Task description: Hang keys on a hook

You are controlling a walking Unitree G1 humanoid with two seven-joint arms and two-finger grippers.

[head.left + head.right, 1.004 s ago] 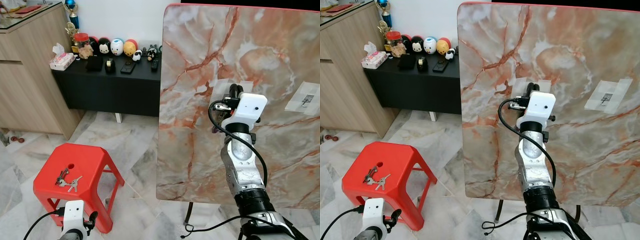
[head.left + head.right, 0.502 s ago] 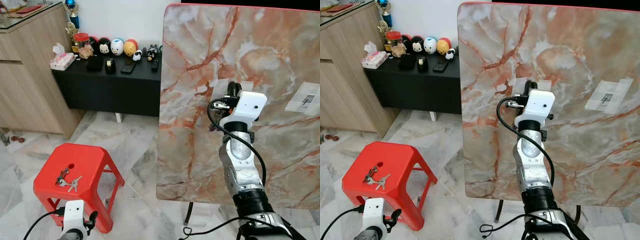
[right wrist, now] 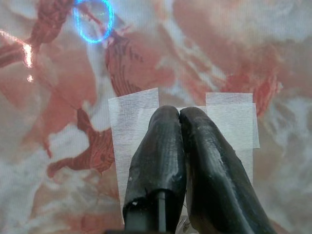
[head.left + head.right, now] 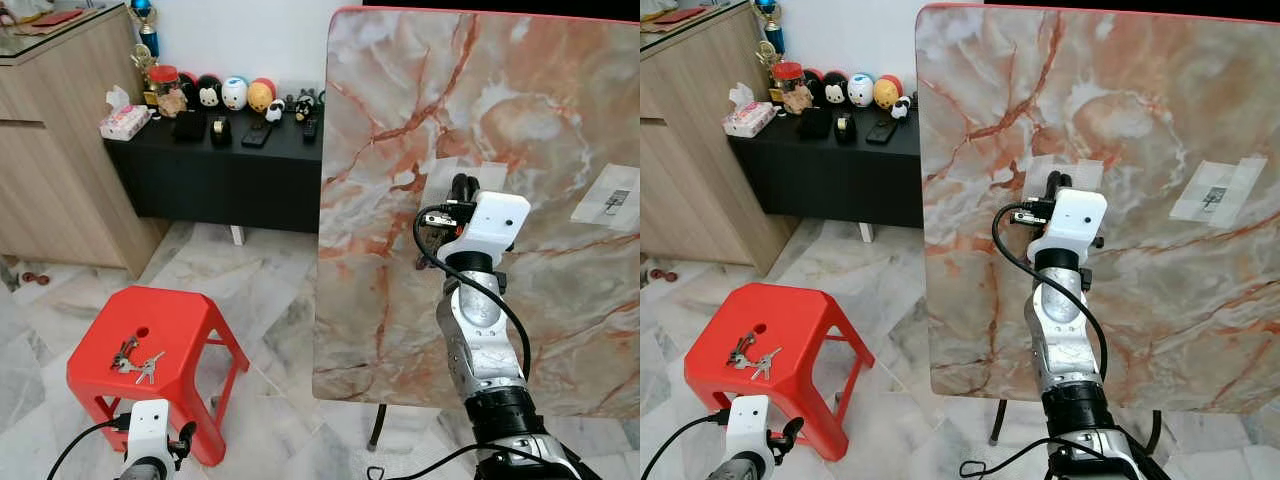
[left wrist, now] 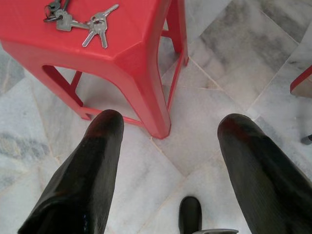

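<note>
Left tool low over floor, fingers spread wide, empty; one bunch of keys on red stool; right tool pinched closed against taped patch on upright marble panel, second taped patch further right

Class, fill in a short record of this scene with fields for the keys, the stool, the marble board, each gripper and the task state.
keys: a bunch lying on the stool top, beside its round hole
stool: red plastic, standing on the marble floor
marble board: upright, with white taped patches on its face
right gripper: raised at the left taped patch, fingers pressed together, holding a bunch of keys
left gripper: low near the floor in front of the stool, fingers spread apart, empty
task state: one bunch of keys picked up, another still on the stool
</note>
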